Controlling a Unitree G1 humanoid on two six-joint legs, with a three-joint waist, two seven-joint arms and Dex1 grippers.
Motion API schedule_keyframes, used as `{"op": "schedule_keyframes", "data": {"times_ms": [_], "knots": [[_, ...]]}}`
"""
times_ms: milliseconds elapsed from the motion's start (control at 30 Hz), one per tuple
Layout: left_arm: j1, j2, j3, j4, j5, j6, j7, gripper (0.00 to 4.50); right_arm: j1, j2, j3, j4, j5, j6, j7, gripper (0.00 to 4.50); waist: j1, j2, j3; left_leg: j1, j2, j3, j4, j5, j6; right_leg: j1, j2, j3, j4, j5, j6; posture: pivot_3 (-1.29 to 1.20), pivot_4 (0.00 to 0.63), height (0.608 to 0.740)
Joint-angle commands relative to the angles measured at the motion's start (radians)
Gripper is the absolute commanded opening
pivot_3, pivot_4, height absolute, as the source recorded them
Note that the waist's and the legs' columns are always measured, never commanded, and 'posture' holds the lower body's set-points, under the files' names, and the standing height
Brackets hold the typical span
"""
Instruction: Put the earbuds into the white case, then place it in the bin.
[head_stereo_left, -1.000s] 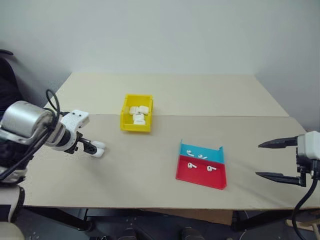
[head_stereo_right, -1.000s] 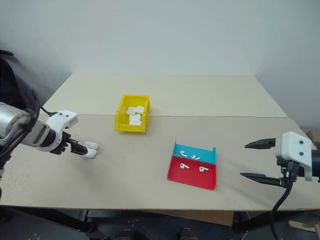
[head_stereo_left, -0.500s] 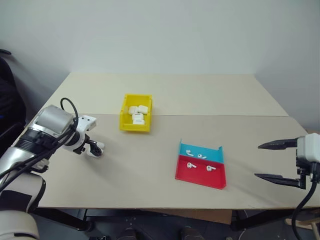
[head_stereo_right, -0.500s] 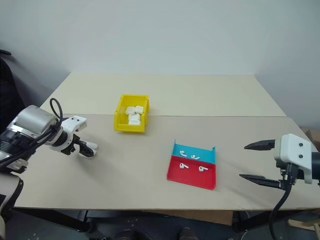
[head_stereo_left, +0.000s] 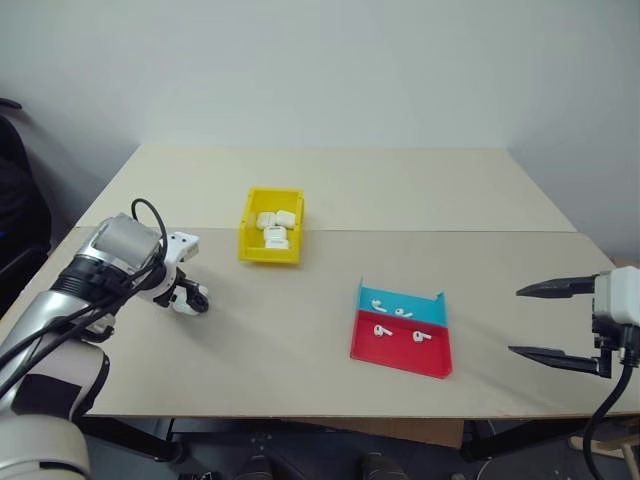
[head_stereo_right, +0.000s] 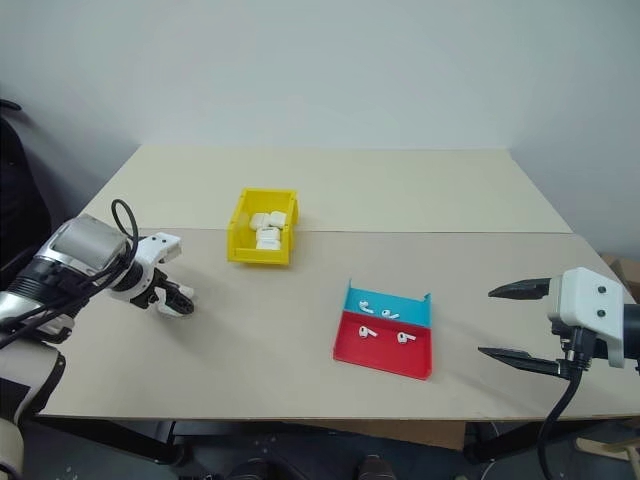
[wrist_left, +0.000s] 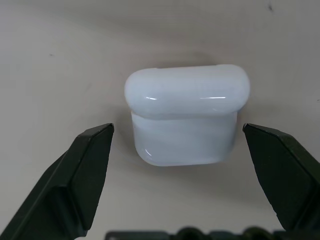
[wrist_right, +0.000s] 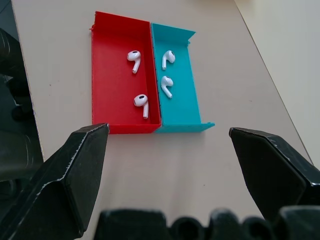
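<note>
Left wrist view puts my left gripper (wrist_left: 177, 145) over the small glossy white rounded case (wrist_left: 186, 118), lid shut, lying on the beige tabletop (wrist_left: 60, 60); black fingers (wrist_left: 75, 180) spread wide on either side, not touching it. From the head, that gripper is at the table's left side. My right gripper (head_stereo_left: 550, 320) hangs at the near right edge, fingers wide apart, nothing held. Just ahead of it I see the flat red-and-blue plastic tray (wrist_right: 110, 107) with four tiny white earbuds (wrist_right: 141, 102), two in the red half, two in the blue. Farther back, the small bright yellow plastic bin (head_stereo_left: 251, 240) sits left of centre with several white cases inside.
</note>
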Motion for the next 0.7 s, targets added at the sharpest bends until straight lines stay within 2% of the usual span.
{"op": "schedule_keyframes", "data": {"times_ms": [33, 133, 267, 400, 500, 700], "knots": [[-0.011, 0.004, -0.001, -0.007, 0.033, -0.012, -0.025, 4.50, 0.004, -0.001, -0.038, -0.008, -0.002, -0.002, -0.008, 4.47, 0.000, 0.000, 0.000, 0.000, 0.000, 0.000, 0.000, 0.000, 0.000, 0.000, 0.000, 0.000, 0.000, 0.000, 0.000, 0.00, 0.150, 0.740], [-0.001, -0.002, -0.005, 0.005, 0.052, -0.025, -0.033, 3.97, 0.001, -0.004, -0.035, -0.006, -0.001, -0.002, -0.010, 4.50, 0.000, 0.000, 0.000, 0.000, 0.000, 0.000, 0.000, 0.000, 0.000, 0.000, 0.000, 0.000, 0.000, 0.000, 0.000, 0.00, 0.150, 0.740], [0.003, -0.017, 0.001, 0.041, 0.076, -0.047, -0.044, 2.80, -0.003, -0.007, -0.031, -0.003, -0.002, 0.000, -0.014, 4.50, 0.000, 0.000, 0.000, 0.000, 0.000, 0.000, 0.000, 0.000, 0.000, 0.000, 0.000, 0.000, 0.000, 0.000, 0.000, 0.00, 0.150, 0.740], [0.004, -0.019, 0.003, 0.058, 0.100, -0.062, -0.058, 2.78, 0.000, -0.007, -0.034, -0.007, -0.003, 0.003, -0.017, 4.50, 0.000, 0.000, 0.000, 0.001, 0.000, 0.000, 0.000, 0.000, 0.000, 0.001, 0.000, 0.000, 0.001, 0.000, 0.000, 0.00, 0.150, 0.740], [0.025, 0.001, 0.016, -0.004, 0.108, -0.077, -0.067, 2.78, 0.004, -0.006, -0.039, -0.011, -0.006, 0.002, -0.020, 4.50, -0.002, 0.000, 0.000, 0.002, 0.000, 0.000, 0.001, 0.000, 0.000, 0.001, 0.000, 0.000, 0.002, 0.000, 0.000, 0.00, 0.150, 0.740], [0.080, 0.085, 0.190, -0.340, 0.081, -0.031, -0.003, 2.78, -0.008, -0.017, -0.063, -0.029, 0.002, 0.006, -0.025, 4.50, -0.001, -0.002, 0.001, 0.000, 0.000, -0.001, 0.001, 0.000, 0.000, 0.000, 0.000, 0.000, 0.002, 0.000, 0.000, 0.00, 0.150, 0.740]]}}
